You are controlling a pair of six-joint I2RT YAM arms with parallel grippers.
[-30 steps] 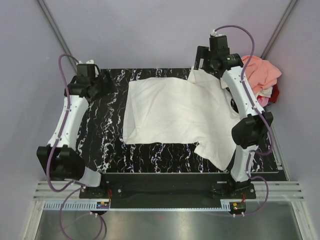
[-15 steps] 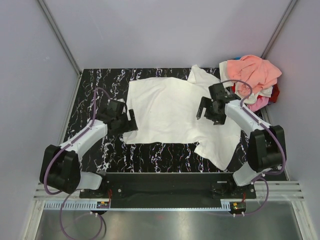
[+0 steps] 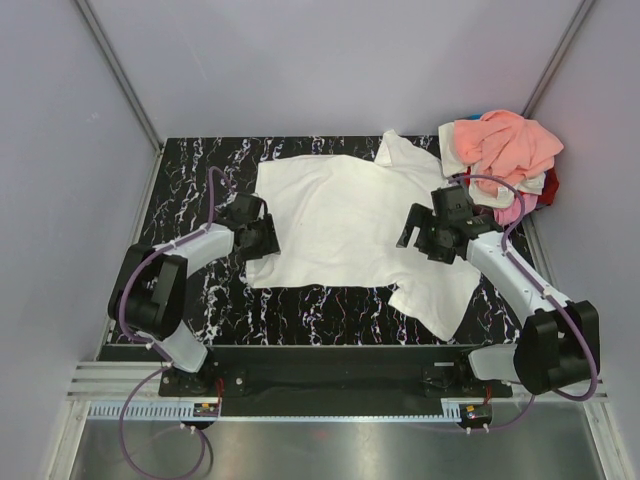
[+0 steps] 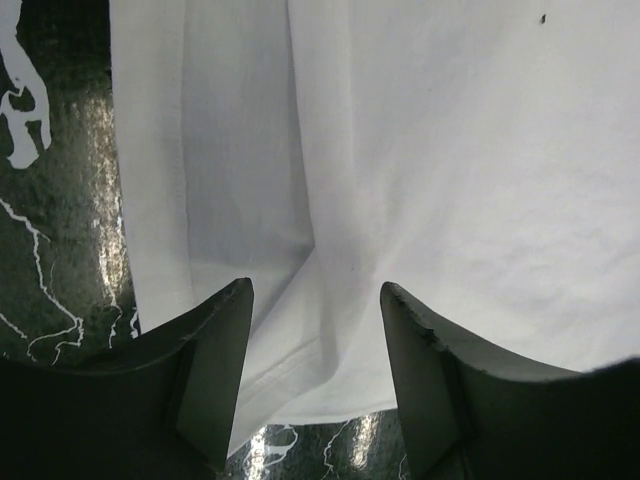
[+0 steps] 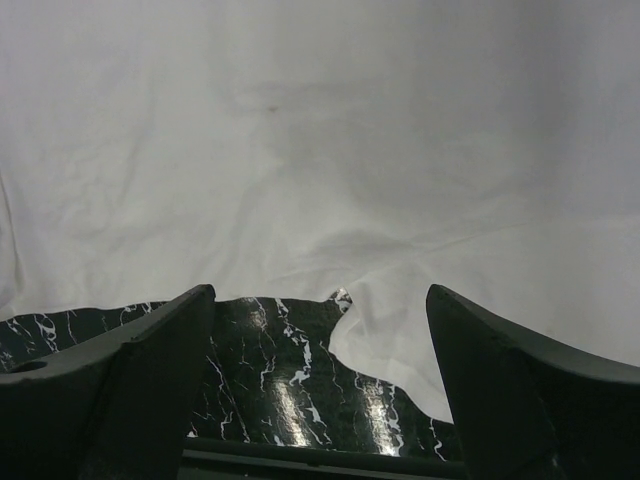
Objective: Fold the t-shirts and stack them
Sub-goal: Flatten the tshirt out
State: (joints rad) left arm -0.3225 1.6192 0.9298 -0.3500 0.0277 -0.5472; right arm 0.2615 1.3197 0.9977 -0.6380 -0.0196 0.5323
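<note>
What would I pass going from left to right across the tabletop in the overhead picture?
Bare black white-veined marble tabletop → left arm's dark fingers, at the cloth's edge → spread-out white cloth t-shirt → heap of salmon-peach, pink and red cloth t-shirts in the far right corner.

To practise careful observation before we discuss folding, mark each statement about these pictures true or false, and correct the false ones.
1. The white t-shirt lies spread on the black marbled table. True.
2. The pile of t-shirts sits at the near left corner. False: it sits at the far right corner.
3. The left fingers are at the white t-shirt's edge. True.
4. The right fingers are shut on cloth. False: they stand wide apart, gripping nothing.
</note>
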